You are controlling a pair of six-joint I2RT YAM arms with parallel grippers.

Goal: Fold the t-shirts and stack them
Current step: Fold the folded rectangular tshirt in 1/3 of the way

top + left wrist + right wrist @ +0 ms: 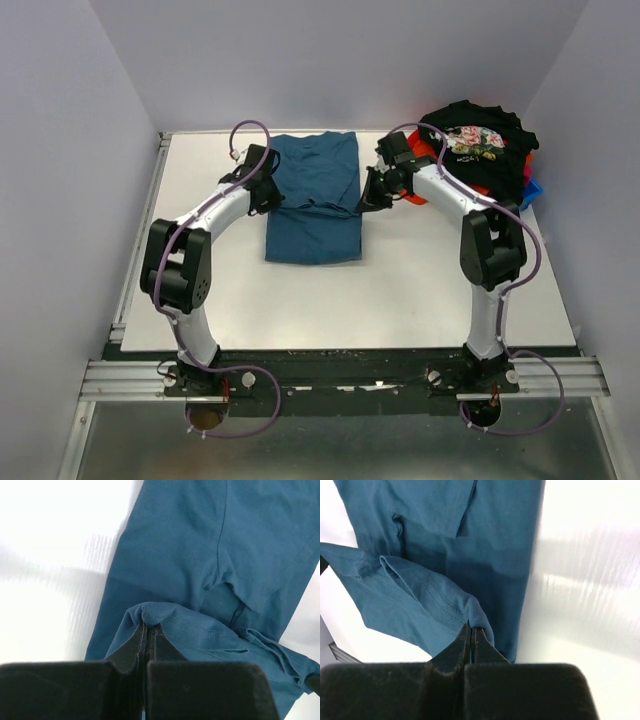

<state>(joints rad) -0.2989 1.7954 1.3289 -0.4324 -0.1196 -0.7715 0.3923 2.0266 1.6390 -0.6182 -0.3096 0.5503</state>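
The teal-blue t-shirt (315, 200) lies lengthwise in the middle of the table, partly folded, a hemmed edge across its middle lifted. My left gripper (272, 197) is shut on a hemmed edge of it at its left side (149, 622). My right gripper (362, 203) is shut on a hemmed edge at its right side (471, 626). The cloth hangs slack between the two grippers. At the far right lies a heap of shirts: the black floral-print one (478, 140) on top, the orange-red one (425, 150) under it, a bit of the bright blue one (533, 190) at its right edge.
The white table (400, 290) is walled by grey panels at the left, back and right. The arm bases sit on a black rail (340, 378) at the near edge.
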